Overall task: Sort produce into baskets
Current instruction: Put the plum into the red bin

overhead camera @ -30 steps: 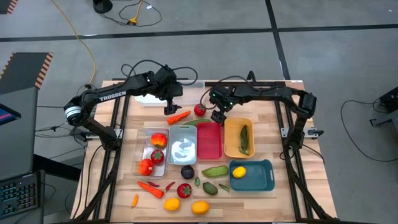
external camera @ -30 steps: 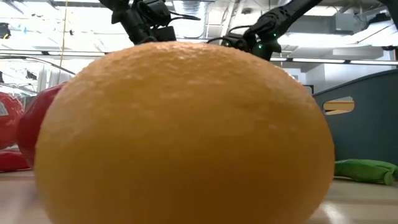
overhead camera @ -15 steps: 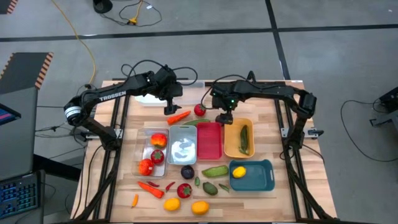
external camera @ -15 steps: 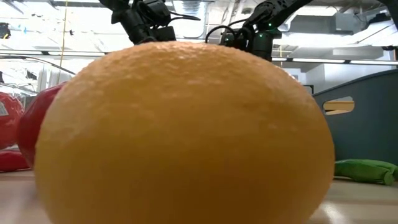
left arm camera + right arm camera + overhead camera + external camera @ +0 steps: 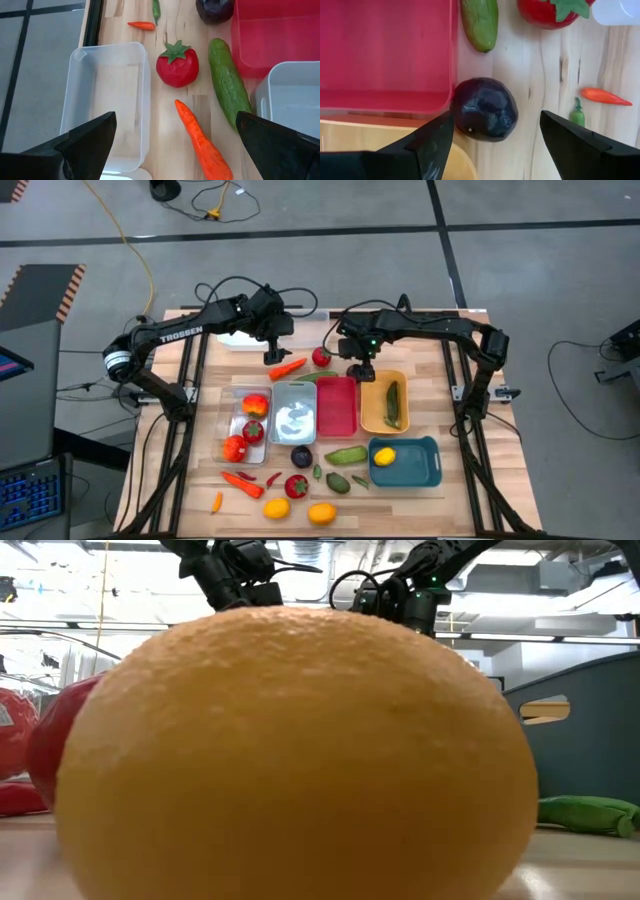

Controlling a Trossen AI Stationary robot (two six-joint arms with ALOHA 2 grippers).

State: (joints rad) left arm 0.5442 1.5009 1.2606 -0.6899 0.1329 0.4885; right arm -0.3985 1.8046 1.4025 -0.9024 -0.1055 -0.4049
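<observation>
My right gripper [image 5: 492, 145] has slid over to hover spread above the dark plum [image 5: 484, 108], at the red basket's [image 5: 385, 50] 12 o'clock corner; my left gripper [image 5: 172, 145] waits spread over the carrot [image 5: 202, 141]

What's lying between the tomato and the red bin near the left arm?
A green cucumber lies between the tomato and the red bin, shown clearly in the left wrist view.
</observation>
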